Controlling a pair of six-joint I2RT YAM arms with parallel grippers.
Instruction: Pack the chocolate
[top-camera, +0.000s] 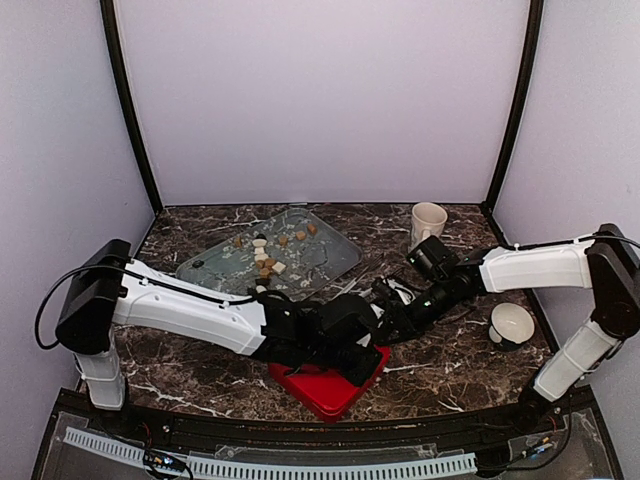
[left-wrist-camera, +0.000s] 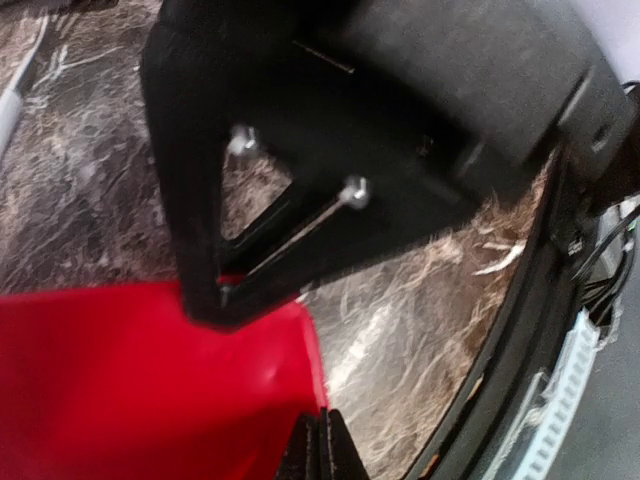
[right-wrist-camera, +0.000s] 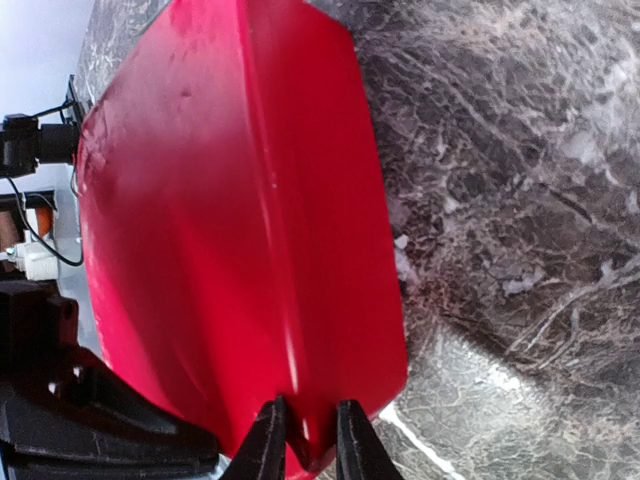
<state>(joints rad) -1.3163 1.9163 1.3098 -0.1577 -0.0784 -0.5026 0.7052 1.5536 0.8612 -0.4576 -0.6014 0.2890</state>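
With the chocolate (top-camera: 268, 252) loose on the tray (top-camera: 335, 250) well behind, the right gripper (right-wrist-camera: 310, 445) clamps a corner of the red box (top-camera: 325, 392) and the left gripper (left-wrist-camera: 320, 455) is pinched shut at its rim, so both should move together, without twisting the thin wall.

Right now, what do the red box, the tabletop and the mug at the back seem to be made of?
The red box: smooth, glossy, likely plastic or coated card; soft highlights run along its ridge. The tabletop: dark brown with white veins, polished marble or a printed laminate; the look leaves it open. The mug: plain cream, probably glazed ceramic, though too small to confirm.
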